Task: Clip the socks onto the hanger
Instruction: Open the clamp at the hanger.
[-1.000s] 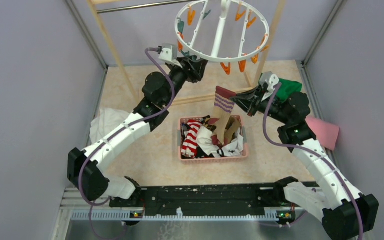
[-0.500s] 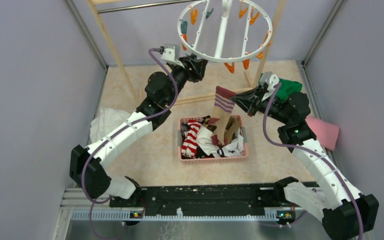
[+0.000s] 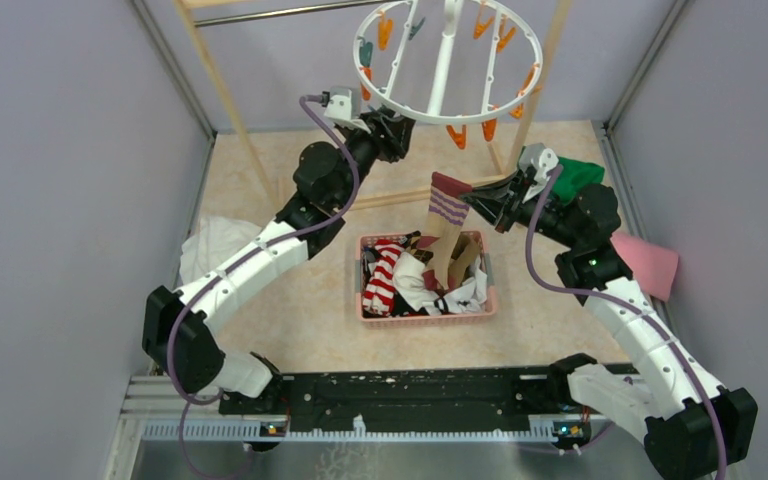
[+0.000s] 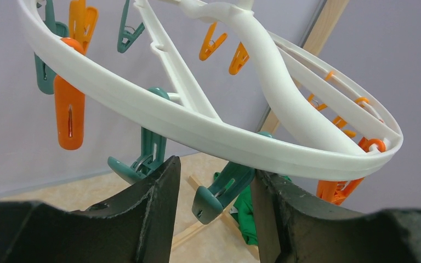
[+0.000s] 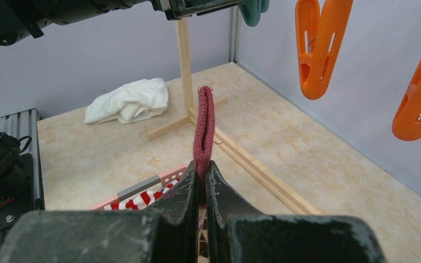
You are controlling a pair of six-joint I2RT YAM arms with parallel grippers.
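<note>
Dangling striped sock point(image 3: 447, 207), cuff clamped in right end effector point(image 3: 473, 199) (left end effector point(image 4: 215, 171) parted, at hanger point(image 4: 208, 124))

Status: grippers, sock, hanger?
Left gripper open, fingers either side of a teal peg under the hanger. Right gripper shut on striped sock, lower end in the basket. Sock not yet clipped.

Plain pale grey walls point(image 3: 70, 150) enclose a beige marbled floor point(image 3: 300, 310). A light wooden frame point(image 3: 222, 90) stands at the back, its base strip flat on the floor.
</note>
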